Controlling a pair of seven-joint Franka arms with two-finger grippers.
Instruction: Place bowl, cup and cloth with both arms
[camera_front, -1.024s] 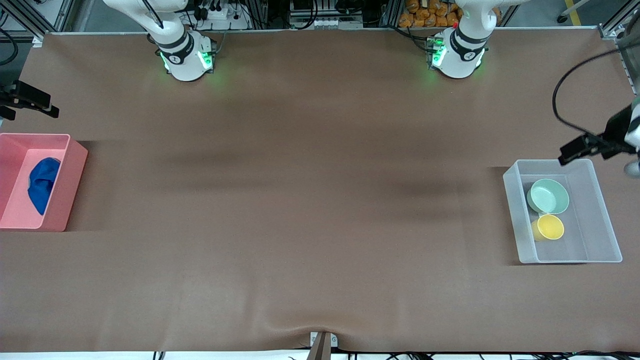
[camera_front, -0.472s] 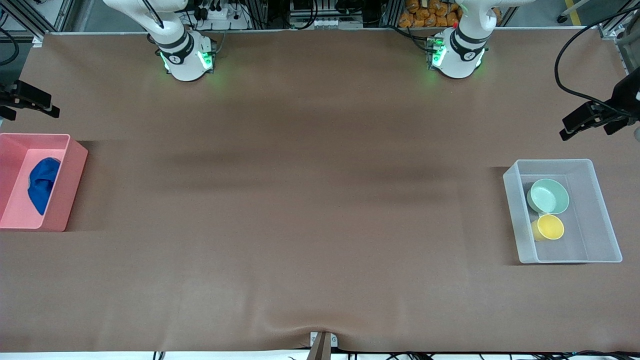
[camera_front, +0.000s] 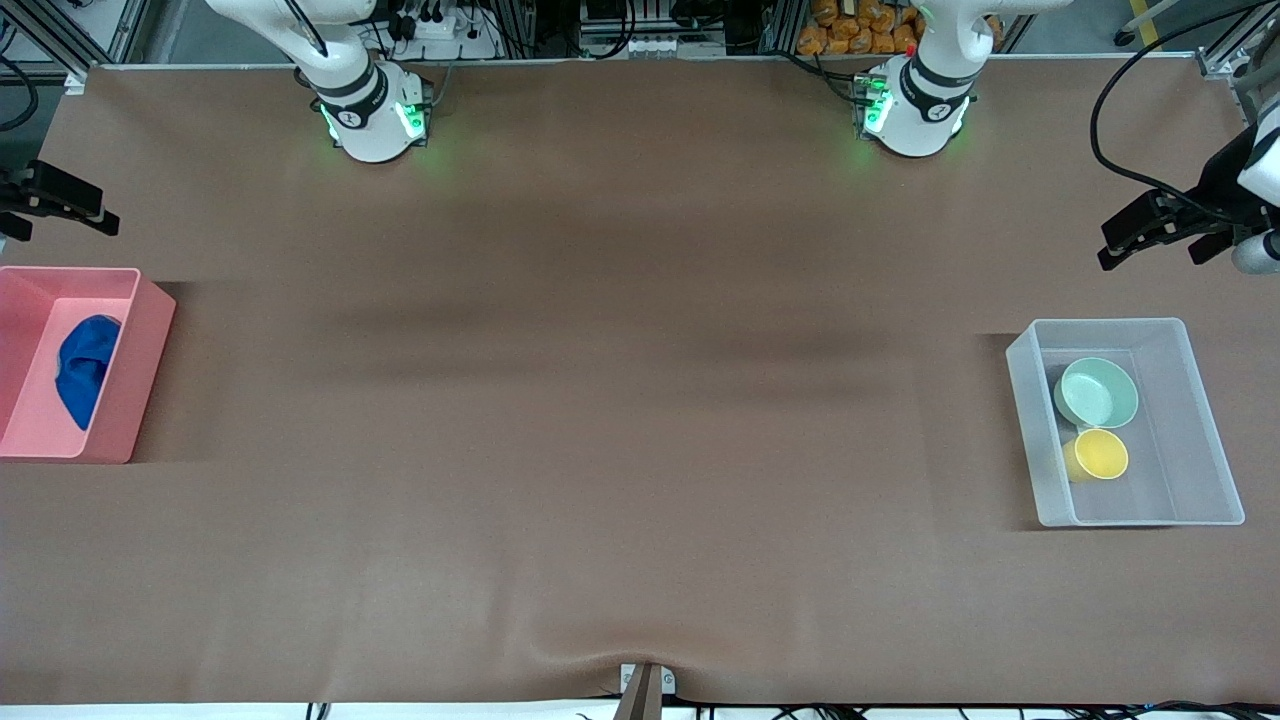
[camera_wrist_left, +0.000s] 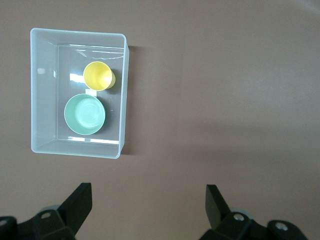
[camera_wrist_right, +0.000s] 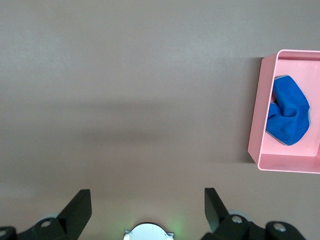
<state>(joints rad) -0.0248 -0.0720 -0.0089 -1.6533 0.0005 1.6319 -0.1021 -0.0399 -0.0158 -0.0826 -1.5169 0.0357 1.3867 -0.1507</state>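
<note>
Both tools stand apart and hold nothing, the left tool (camera_wrist_left: 148, 200) and right tool (camera_wrist_right: 147, 202) largely cropped, with bowl (camera_front: 1098, 392) and cup (camera_front: 1100, 454) in the clear bin (camera_front: 1200, 420) and cloth (camera_front: 85, 368) partly hidden in the pink bin (camera_front: 140, 390).

Robotics lab: aluminium framing (camera_front: 60, 40), cables (camera_front: 1130, 160), brown table (camera_front: 640, 400)

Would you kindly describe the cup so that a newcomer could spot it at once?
Find the clear bin at the left arm's end of the table. Two round dishes sit inside it, side by side. The cup is the bright yellow, narrower one, nearer the front camera than the mint-green bowl.
</note>
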